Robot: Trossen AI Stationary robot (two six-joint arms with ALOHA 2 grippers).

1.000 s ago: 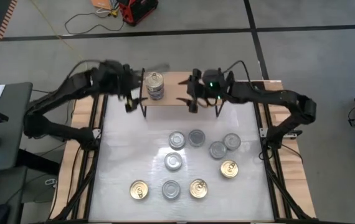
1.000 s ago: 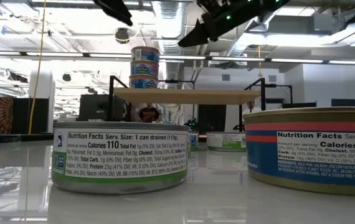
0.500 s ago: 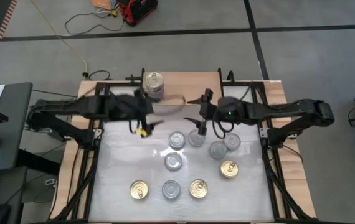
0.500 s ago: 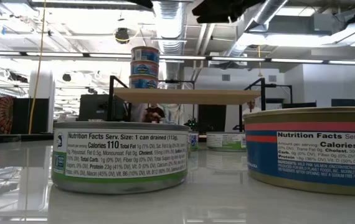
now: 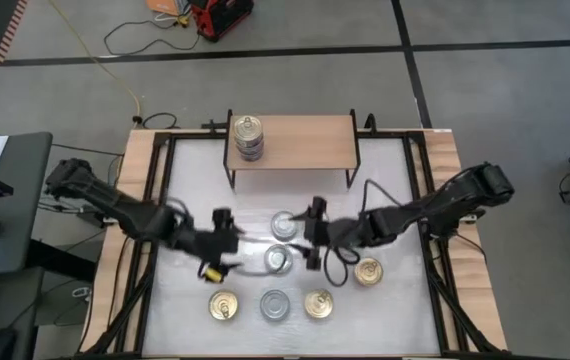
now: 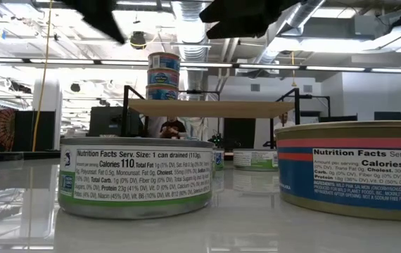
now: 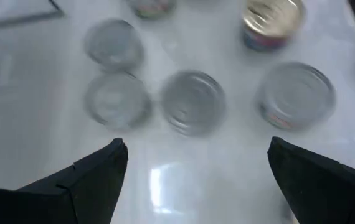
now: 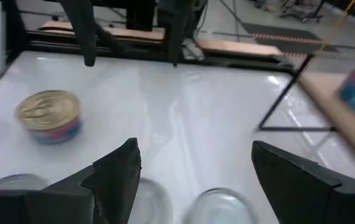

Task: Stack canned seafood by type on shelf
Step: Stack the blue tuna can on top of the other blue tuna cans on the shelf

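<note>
The shelf (image 5: 300, 140) stands at the table's far side, a stack of three cans (image 5: 249, 137) on its left end. Several loose cans rest on their bases on the white table: silver-topped ones (image 5: 283, 225) (image 5: 278, 260) (image 5: 274, 305) and gold-topped ones (image 5: 223, 306) (image 5: 317, 303) (image 5: 368, 271). My left gripper (image 5: 230, 241) hovers open over the table's middle left, silver cans (image 7: 193, 102) ahead of its fingers. My right gripper (image 5: 311, 235) hovers open facing it from the right, above two silver cans (image 8: 218, 208). Both hold nothing.
The right arm (image 5: 405, 215) covers some cans on the table's right half. The shelf's black legs (image 5: 231, 178) stand just beyond the cans. Bare table lies to the left of my left gripper and along the near edge. Black frame rails (image 5: 145, 290) run down both sides.
Both grippers have left the shelf and swung toward the table's near edge and down, the left from the shelf's left end, the right from its middle. They now face each other high over the loose cans. Both have stayed open. No can has moved.
</note>
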